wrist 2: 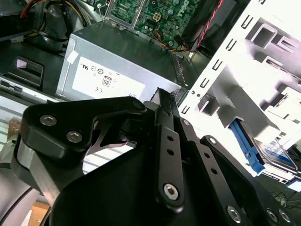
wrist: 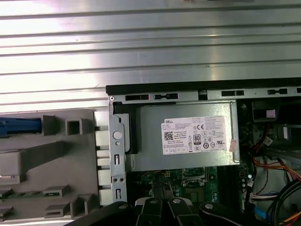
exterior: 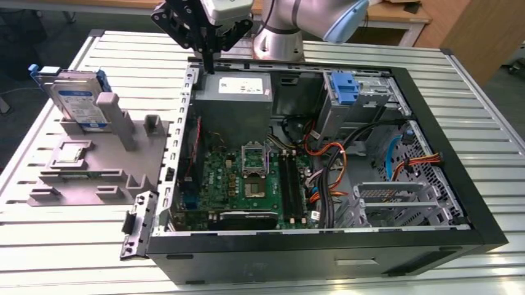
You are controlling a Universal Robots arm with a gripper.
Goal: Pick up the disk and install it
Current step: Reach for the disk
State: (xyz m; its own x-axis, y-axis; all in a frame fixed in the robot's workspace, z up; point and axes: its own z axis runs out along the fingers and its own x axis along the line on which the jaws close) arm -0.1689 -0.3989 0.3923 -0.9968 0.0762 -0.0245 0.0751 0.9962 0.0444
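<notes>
The gripper (exterior: pixel 209 67) was seen hanging directly above the PSU (exterior: pixel 233 92), at the corner nearest the case wall (exterior: pixel 191 104). Its jaws were judged closed, tips pressed together w/ nothing held btw. them, and no contact w/ the PSU was made out. Just beside the PSU, toward the exterior view's right, the drive bay (exterior: pixel 377 92) w/ its fixed blue bracket (exterior: pixel 345 89) was seen, w/ orange and black cables (exterior: pixel 328 163) draped close by. Farther from the PSU, beyond the case wall toward the exterior view's left, the grey holder block (exterior: pixel 98 166) was set on the slatted table (exterior: pixel 410 55). The disk (exterior: pixel 78 101) was found there, well apart from the PSU, stood upright on edge in the block's slot, framed by its blue carrier (exterior: pixel 103 78) and untouched. Risks, as judged: the disk being tall and narrow, a skewed or off-centre grip could tip it or jam it in the slot. The plastic carrier could flex and slip if pinched instead of the metal body. On any carry toward the PSU side, the case wall could be clipped or the cables snagged, esp. w/ the disk tilted.
</notes>
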